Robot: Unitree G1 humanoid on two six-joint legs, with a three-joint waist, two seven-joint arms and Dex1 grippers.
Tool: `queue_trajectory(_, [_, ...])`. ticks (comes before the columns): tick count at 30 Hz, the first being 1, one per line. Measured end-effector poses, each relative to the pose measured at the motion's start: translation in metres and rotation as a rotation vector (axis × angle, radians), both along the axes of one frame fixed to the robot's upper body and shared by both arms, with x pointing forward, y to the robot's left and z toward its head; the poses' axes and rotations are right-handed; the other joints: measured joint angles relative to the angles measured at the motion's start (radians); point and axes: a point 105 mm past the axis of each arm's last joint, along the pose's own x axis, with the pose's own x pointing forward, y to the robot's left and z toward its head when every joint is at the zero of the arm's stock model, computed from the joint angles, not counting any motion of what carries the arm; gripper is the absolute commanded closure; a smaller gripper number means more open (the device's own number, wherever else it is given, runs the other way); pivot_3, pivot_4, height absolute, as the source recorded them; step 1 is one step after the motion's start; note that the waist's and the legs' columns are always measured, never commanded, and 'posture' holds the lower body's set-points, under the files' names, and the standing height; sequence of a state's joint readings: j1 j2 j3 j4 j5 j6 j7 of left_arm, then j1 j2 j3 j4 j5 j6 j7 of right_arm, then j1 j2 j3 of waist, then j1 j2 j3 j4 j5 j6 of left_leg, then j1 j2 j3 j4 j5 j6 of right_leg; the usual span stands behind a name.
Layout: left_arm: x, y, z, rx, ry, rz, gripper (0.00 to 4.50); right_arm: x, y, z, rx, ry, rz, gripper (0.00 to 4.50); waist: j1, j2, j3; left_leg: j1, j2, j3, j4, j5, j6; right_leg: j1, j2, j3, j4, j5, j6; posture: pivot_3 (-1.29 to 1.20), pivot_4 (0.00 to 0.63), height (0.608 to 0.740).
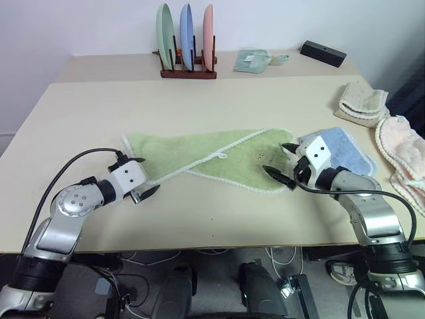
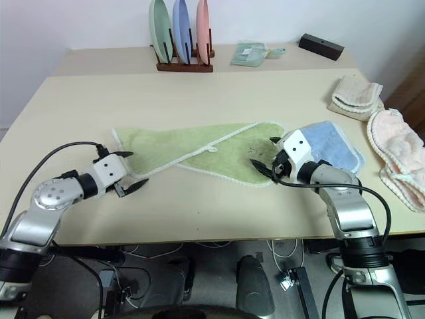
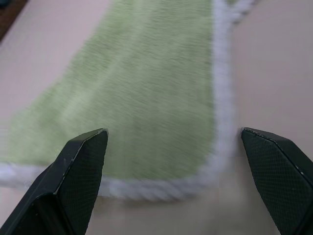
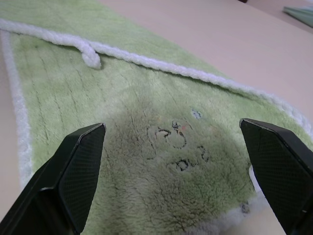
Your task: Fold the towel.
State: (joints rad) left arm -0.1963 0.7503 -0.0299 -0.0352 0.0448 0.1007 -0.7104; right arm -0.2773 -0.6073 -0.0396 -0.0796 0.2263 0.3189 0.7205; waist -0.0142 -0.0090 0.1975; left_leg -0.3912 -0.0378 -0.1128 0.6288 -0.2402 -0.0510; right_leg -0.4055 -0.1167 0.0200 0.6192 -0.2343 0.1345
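Both my grippers sit low over the near half of the table (image 1: 199, 219), one at each end of the towel (image 1: 206, 156). On my left, the left gripper (image 1: 141, 178) has its jaws spread wide with nothing between them; it hangs just at the towel's left corner, and in the left wrist view the white-edged corner (image 3: 161, 188) lies straight ahead between my two fingers (image 3: 80, 166), apart from both. On my right, the right gripper (image 1: 284, 165) is likewise spread wide and holds nothing; it hovers over the towel's right end, where a small dark embroidered mark (image 4: 178, 147) shows between the fingers in the right wrist view, with the white loop (image 4: 90, 58) farther on along the folded edge. Whether either gripper's tips touch the cloth I cannot tell. My towel lies flat, stretched across the middle of the table, with one flap turned over along a slanting white hem. Its right end lies just beside a blue towel (image 1: 345, 151). Farther right lie a beige towel (image 1: 362, 103) and a pink towel (image 1: 402, 153), and a plate rack (image 1: 188, 72) stands at the far side.
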Motion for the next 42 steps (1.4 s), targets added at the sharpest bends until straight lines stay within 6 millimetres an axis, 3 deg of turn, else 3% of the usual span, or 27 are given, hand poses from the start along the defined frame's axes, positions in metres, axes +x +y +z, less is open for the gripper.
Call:
queue_trajectory(7, [0.004,-0.002,-0.009,-0.020,0.030,0.008,4.41,-0.004,-0.002,0.001,-0.004,-0.006,-0.011,0.00,-0.003,0.000,0.000,0.000,0.000,0.000,0.000,0.000,0.000,-0.001,0.000,0.000,0.001,0.000,0.000,0.00,0.150,0.740])
queue_trajectory(12, [0.003,-0.003,-0.006,-0.027,0.031,0.013,4.46,-0.004,-0.005,0.003,-0.014,-0.011,-0.019,0.00,-0.002,0.000,0.000,0.000,0.000,0.000,0.000,0.000,0.000,-0.001,0.000,0.000,0.001,0.000,0.000,0.00,0.150,0.740])
queue_trajectory(16, [-0.008,0.001,0.011,-0.087,-0.019,0.019,4.46,0.001,-0.011,0.009,-0.049,-0.033,-0.032,0.00,-0.008,0.000,0.000,-0.001,0.000,0.000,-0.001,0.000,0.000,-0.002,0.000,0.000,0.000,0.000,0.000,0.00,0.150,0.740])
queue_trajectory(24, [-0.025,0.035,0.035,-0.152,-0.142,0.121,4.46,0.011,-0.016,0.015,-0.082,-0.068,-0.038,0.00,-0.002,0.000,0.000,-0.001,0.000,0.000,0.000,0.000,0.000,-0.001,0.000,0.000,0.000,0.000,0.000,0.00,0.150,0.740])
queue_trajectory(30, [-0.043,0.051,0.013,-0.118,-0.089,0.147,4.46,0.021,-0.023,0.016,-0.168,-0.103,-0.039,0.00,-0.004,0.000,0.000,-0.001,0.000,0.001,-0.001,0.000,0.000,-0.002,0.000,0.000,0.000,0.000,0.000,0.00,0.150,0.740])
queue_trajectory(36, [-0.044,0.060,0.016,-0.111,-0.106,0.168,4.46,0.026,-0.026,0.017,-0.222,-0.133,-0.031,0.00,-0.002,0.000,0.000,-0.001,0.000,0.001,0.000,0.000,0.000,-0.001,0.000,0.000,0.000,0.000,0.000,0.00,0.150,0.740])
queue_trajectory(42, [-0.046,0.064,0.009,-0.105,-0.098,0.172,4.46,0.037,-0.025,0.015,-0.477,-0.253,0.046,0.00,-0.009,0.000,0.000,0.000,0.001,0.001,-0.001,0.000,0.000,-0.002,0.000,0.000,0.000,0.000,0.000,0.00,0.150,0.740])
